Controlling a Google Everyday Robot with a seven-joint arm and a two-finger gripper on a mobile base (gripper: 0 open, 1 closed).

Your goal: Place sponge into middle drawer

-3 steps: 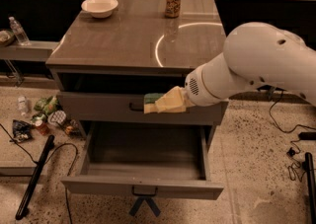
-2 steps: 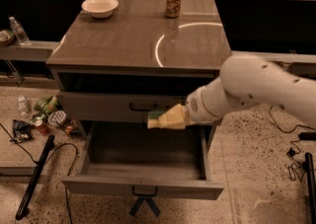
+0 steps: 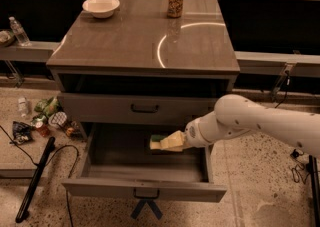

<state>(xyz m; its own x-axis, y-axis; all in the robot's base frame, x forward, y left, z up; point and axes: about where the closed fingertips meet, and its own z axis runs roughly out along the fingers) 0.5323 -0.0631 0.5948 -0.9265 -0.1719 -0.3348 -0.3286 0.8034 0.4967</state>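
The middle drawer [image 3: 145, 187] is pulled out toward me, its grey front with a small dark bar handle at the bottom of the cabinet. My gripper [image 3: 165, 142] reaches in from the right over the drawer's back half. It is shut on the sponge [image 3: 155, 140], whose dark green face and pale yellow foam stick out to the left of the fingers, low inside the drawer. I cannot tell if the sponge touches the drawer floor. The white arm [image 3: 250, 121] crosses the drawer's right side.
The closed grey drawer front [image 3: 145, 107] sits directly above the open one. A white bowl [image 3: 101, 6] and a soda can [image 3: 175, 0] stand on the cabinet top. Trash and a bottle [image 3: 45, 118] lie on the floor at left, with a black pole [image 3: 35, 181].
My gripper has moved down and a little right with the sponge, from in front of the closed upper front into the open middle drawer.
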